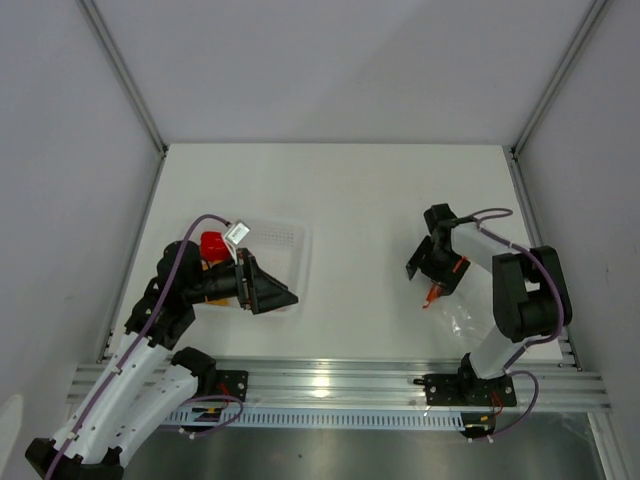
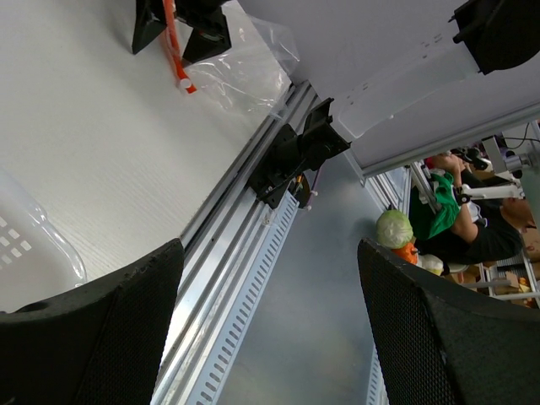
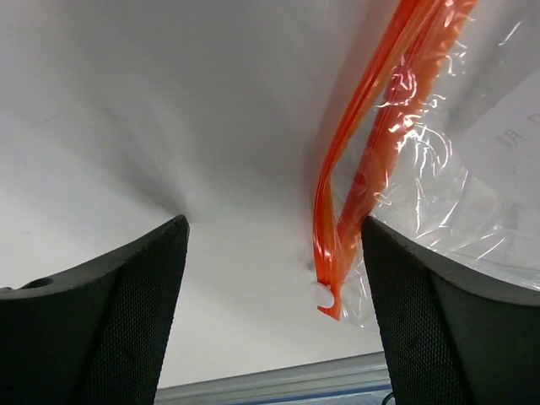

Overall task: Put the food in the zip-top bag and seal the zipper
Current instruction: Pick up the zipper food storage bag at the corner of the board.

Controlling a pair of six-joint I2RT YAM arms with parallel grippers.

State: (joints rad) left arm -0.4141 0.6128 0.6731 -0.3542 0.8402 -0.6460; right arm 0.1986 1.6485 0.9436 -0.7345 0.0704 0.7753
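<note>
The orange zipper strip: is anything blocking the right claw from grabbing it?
Nothing visible does. The zipper runs through the open gap of the right gripper, close to one finger, with the zip-top bag spreading beyond it.

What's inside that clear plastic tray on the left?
A glossy red food piece lies in the tray, with a bit of orange just beside it. The left arm covers that corner, so any other pieces are hidden.

The zip-top bag [image 3: 456, 202] is clear, glossy, crinkled plastic — its zipper [image 3: 331, 253] smooth orange-red — the table [image 3: 169, 110] matt white.
</note>
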